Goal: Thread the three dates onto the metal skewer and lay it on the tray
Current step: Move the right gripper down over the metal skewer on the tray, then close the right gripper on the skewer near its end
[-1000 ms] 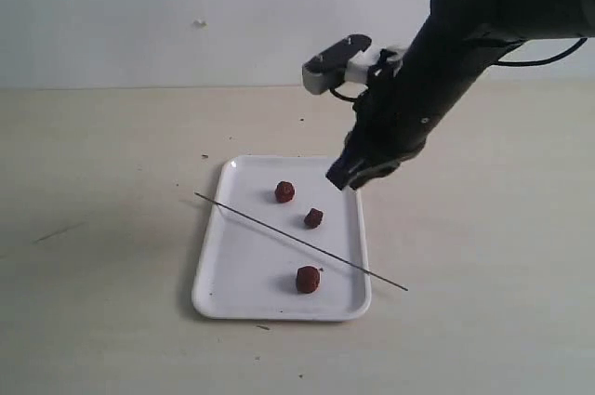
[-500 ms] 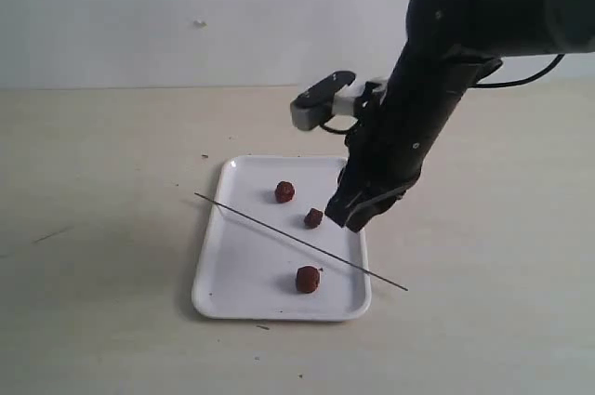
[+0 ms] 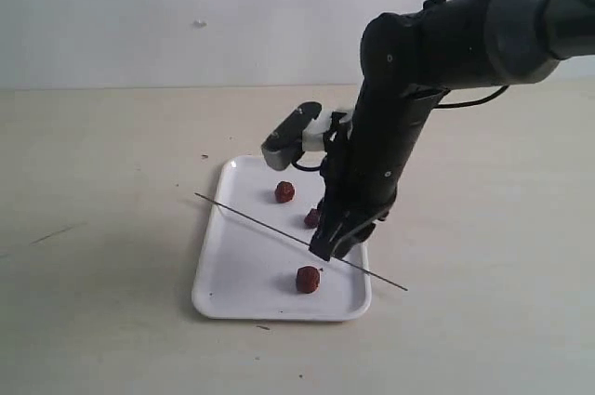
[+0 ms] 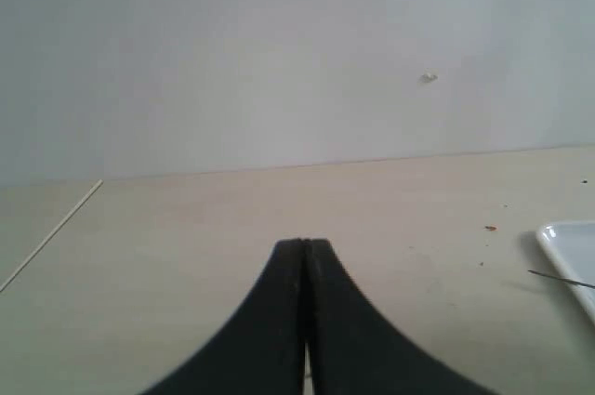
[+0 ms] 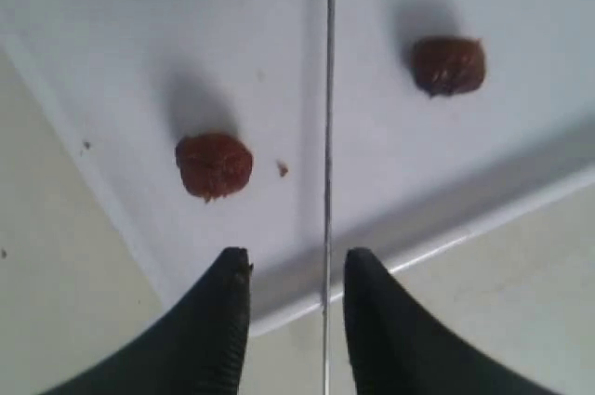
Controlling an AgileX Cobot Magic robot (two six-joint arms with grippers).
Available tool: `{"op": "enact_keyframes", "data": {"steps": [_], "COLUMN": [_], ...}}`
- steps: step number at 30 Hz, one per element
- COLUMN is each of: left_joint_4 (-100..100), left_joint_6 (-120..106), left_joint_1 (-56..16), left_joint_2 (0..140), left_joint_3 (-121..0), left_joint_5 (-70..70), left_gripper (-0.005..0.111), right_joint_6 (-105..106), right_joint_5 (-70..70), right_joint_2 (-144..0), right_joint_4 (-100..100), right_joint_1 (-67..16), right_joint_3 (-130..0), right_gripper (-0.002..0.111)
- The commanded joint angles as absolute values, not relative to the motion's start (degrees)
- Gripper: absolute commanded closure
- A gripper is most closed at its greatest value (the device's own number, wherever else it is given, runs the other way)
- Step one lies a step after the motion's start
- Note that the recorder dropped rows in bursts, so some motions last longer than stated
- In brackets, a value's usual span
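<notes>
EXTERIOR VIEW
tray [image 3: 244,269]: white, flat on the table [image 3: 102,246], centre of scene
metal skewer [image 3: 260,225]: lies slantwise across the tray, far-left end past the left rim, near-right end past the right rim
far date [image 3: 284,192]: on the tray, far side of the skewer
middle date [image 3: 311,217]: on the tray, far side of the skewer, partly hidden by the gripper
near date [image 3: 308,279]: on the tray, near side of the skewer, close to the near rim
right gripper [image 3: 330,246]: tips down at the skewer, right part of the tray; spread not readable here

LEFT WRIST VIEW
left gripper [image 4: 304,244]: fingers pressed together, nothing between them, over bare table
tray [image 4: 569,244]: only one corner shows
metal skewer [image 4: 561,278]: tip just shows by that corner

RIGHT WRIST VIEW
right gripper [image 5: 295,260]: fingers spread, pinching nothing
metal skewer [image 5: 327,135]: runs through the gap, nearer one finger
one date [image 5: 214,164], another date [image 5: 448,65]: on the tray [image 5: 102,32], either side of the skewer
</notes>
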State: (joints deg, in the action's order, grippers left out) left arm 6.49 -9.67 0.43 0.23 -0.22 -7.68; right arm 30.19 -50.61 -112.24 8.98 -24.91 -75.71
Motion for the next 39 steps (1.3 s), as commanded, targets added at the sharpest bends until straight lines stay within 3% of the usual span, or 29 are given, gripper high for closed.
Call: {"op": "enact_keyframes", "data": {"steps": [1,6,39], "left_joint_4": [6.6,6.6,6.6], "left_joint_6": [-9.4,-9.4,-9.4], "left_joint_1": [0.7,0.7,0.7], "left_joint_2": [0.0,0.0,0.0], "left_joint_3": [0.0,0.0,0.0], "left_joint_5": [-7.6,-7.6,-7.6], "left_gripper": [0.107,0.107,0.107], "right_joint_6": [28.5,30.4,31.9], "right_joint_5": [-54.5,-53.7,-49.2], "right_joint_2": [-114.1,-114.7,-119.0], "right_joint_4": [7.8,7.5,4.9], "right_joint_1": [-25.0,-25.0,-26.0], "right_joint_3": [-75.9,-75.9,-75.9], "right_gripper": [0.072,0.066,0.066]}}
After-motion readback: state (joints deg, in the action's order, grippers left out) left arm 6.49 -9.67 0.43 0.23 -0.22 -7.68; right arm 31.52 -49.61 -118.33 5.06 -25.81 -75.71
